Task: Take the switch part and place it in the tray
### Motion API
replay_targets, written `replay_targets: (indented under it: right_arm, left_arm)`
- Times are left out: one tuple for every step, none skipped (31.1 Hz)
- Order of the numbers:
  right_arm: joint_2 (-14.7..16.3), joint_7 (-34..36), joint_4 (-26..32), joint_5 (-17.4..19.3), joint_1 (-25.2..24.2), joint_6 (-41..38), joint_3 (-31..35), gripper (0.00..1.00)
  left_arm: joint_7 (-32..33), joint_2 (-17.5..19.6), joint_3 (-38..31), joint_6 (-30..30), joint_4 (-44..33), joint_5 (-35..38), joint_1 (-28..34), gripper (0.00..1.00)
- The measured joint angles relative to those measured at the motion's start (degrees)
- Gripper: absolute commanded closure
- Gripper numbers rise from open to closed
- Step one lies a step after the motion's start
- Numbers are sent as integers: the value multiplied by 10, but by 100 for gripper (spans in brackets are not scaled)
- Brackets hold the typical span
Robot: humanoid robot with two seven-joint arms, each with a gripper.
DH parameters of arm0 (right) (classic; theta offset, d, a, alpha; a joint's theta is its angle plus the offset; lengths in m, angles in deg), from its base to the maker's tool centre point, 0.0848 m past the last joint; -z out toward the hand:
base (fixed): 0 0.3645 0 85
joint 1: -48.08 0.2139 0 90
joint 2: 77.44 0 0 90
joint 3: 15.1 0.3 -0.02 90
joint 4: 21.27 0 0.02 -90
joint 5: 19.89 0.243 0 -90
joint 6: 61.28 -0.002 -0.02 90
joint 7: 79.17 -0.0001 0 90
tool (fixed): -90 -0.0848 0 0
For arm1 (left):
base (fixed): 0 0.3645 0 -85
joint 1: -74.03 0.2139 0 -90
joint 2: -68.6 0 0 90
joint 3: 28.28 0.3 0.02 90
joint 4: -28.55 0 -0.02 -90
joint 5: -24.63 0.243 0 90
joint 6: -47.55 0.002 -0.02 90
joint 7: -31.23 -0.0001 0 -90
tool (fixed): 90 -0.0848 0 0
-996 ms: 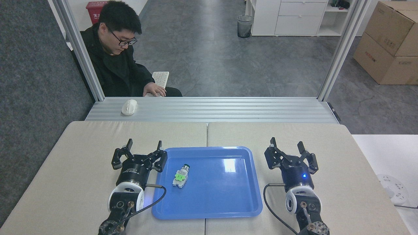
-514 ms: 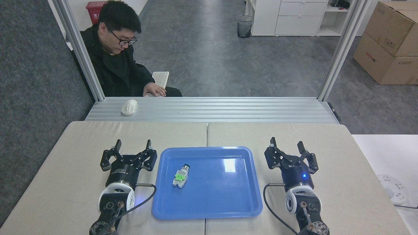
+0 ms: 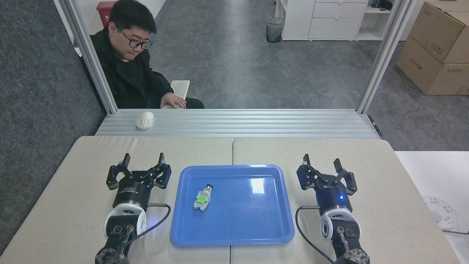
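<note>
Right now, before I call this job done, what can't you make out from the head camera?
- Underside of the switch part in the tray: hidden by its own body, so flat seating is unconfirmed.
- Markings on the part: too small to read.
- Both arms below the left gripper and right gripper: cut off by the bottom edge.
- Power strip: partly cut by the right edge.

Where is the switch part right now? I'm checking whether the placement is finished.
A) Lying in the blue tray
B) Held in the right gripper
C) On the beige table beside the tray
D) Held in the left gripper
A: the switch part lies on the floor of the tray, left of centre, and both grippers are open and empty.
</note>
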Motion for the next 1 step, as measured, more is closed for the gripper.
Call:
replay_targets:
  right_arm:
    - [0,0,0,0,0,0,0,0]
  left_arm:
    - [0,0,0,0,-1,0,0,0]
